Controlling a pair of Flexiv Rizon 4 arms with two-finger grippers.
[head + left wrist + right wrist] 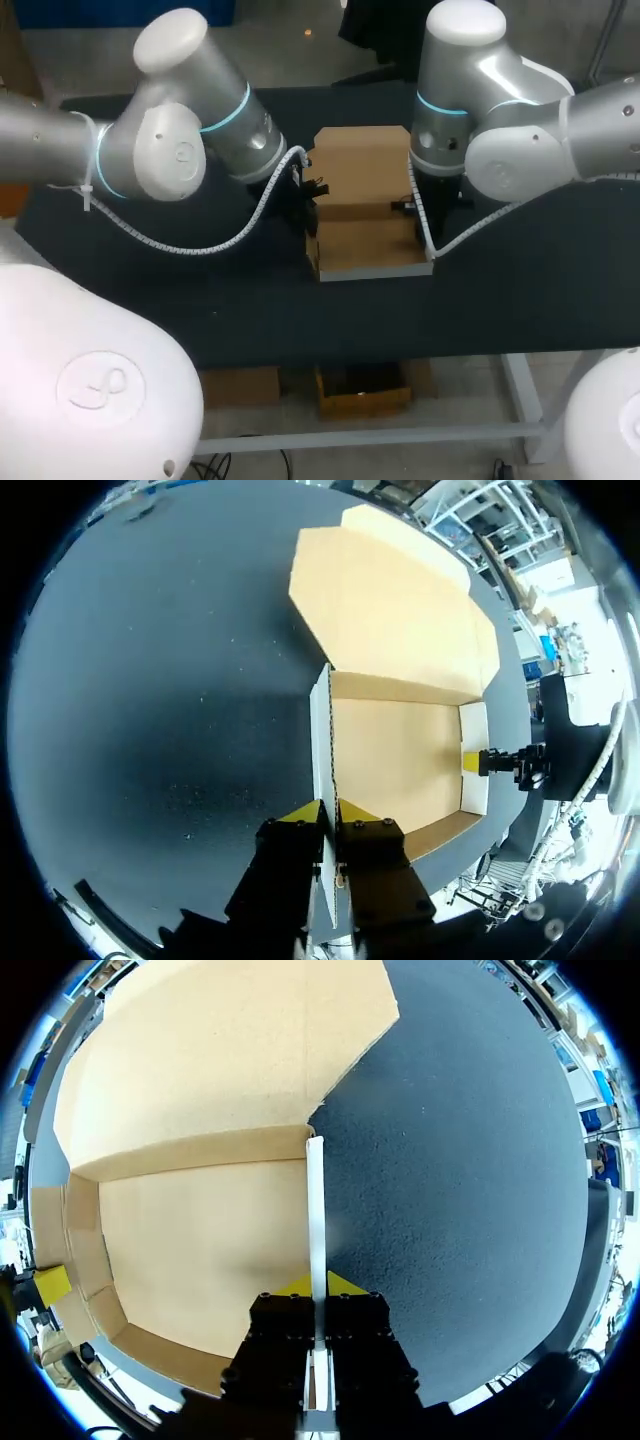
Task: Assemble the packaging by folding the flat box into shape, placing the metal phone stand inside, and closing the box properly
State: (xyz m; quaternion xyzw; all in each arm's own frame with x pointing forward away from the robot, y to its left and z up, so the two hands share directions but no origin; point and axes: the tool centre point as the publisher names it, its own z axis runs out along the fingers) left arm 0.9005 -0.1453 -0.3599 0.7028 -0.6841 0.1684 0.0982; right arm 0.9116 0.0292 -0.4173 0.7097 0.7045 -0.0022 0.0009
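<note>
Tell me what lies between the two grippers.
Only the bare cardboard floor of the box, nothing on it. The left gripper pinches one side wall, the right gripper the opposite one; both wrist views show this.

- Brown cardboard box [370, 250] — half-formed into an open tray, flat at the middle of the black table [560, 300].
- Side walls [322, 740] upright, white-edged.
- Lid flap [362, 165] unfolded — lying flat behind.

The box [368, 252] was matt brown cardboard, outer wall faces white. The table [560, 290] around the box carried a dark, matt, finely grained cover. Left arm [170, 150] and right arm [520, 140] shells looked smooth, glossy.
</note>
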